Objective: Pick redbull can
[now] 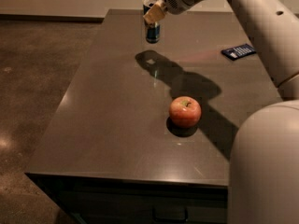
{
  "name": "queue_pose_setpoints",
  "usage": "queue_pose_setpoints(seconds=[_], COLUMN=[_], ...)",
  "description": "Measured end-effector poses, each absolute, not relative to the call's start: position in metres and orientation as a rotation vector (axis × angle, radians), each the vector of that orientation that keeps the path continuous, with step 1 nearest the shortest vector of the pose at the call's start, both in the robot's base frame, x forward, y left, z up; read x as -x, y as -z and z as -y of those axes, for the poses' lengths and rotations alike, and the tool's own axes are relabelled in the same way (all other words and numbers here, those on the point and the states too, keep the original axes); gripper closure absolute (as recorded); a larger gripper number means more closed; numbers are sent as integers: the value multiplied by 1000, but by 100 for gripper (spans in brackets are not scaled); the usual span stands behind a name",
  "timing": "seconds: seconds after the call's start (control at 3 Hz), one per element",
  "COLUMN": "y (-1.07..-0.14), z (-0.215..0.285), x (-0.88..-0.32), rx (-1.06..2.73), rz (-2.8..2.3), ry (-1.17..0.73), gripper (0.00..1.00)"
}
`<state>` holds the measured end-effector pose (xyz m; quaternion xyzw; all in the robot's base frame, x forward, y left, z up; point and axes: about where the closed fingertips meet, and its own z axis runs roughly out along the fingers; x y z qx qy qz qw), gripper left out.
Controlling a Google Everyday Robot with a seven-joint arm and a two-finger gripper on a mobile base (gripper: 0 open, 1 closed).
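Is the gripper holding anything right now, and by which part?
Yes. The gripper grips the redbull can around its upper half, holding it above the table near the far edge.

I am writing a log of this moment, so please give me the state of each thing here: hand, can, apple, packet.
redbull can: upright, gripped near its top, seemingly raised just off the table.
hand: over the table's far end, shut on the redbull can.
apple: resting on the table, stem up, untouched.
dark blue packet: lying flat near the right edge, untouched.
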<state>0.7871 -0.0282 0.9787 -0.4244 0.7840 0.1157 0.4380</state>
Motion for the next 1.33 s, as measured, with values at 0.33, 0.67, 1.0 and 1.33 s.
queue_pose_setpoints(seconds=[0.33,0.67,1.0,1.33], y=[-1003,-1022,-1037,-1037], z=[25,24,20,20], x=[-769,-753,-739,-738], rx=[1136,1206,1269,1278], rz=[-1898,-1865,-1835,-1835], ry=[-284,-281,-283,-284], gripper=[100,100,100,100])
